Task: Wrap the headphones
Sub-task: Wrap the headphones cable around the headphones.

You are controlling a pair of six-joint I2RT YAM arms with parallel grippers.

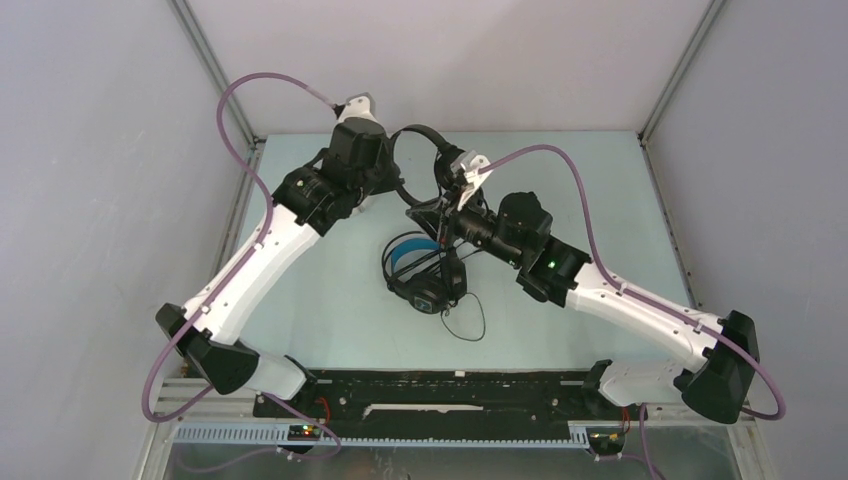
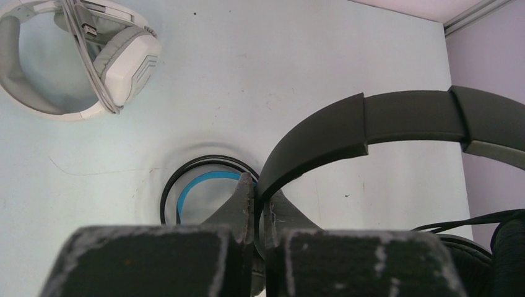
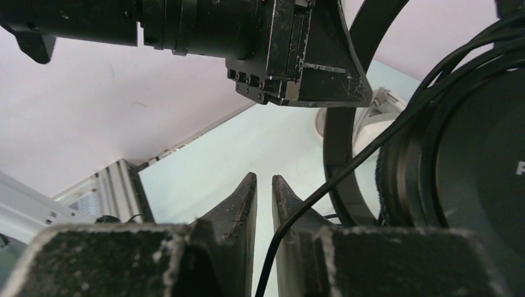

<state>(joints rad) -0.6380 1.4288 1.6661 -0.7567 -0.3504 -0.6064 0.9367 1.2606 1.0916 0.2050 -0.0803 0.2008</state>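
Note:
My left gripper (image 1: 390,176) (image 2: 260,192) is shut on the headband (image 2: 396,120) of the slim all-black headphones (image 1: 418,135) and holds them off the table at the back centre. My right gripper (image 1: 441,214) (image 3: 264,182) is just right of it, jaws nearly together on their thin black cable (image 3: 347,167). The ear cup (image 3: 483,161) hangs close on its right. The black headphones with blue lining (image 1: 420,270) (image 2: 204,182) lie on the table below. The white-grey headphones (image 2: 74,55) (image 1: 472,163) lie beneath the left wrist.
A loose loop of black cable (image 1: 466,322) lies on the table in front of the blue-lined set. Grey walls enclose the table on the left, back and right. A black rail (image 1: 450,395) runs between the arm bases.

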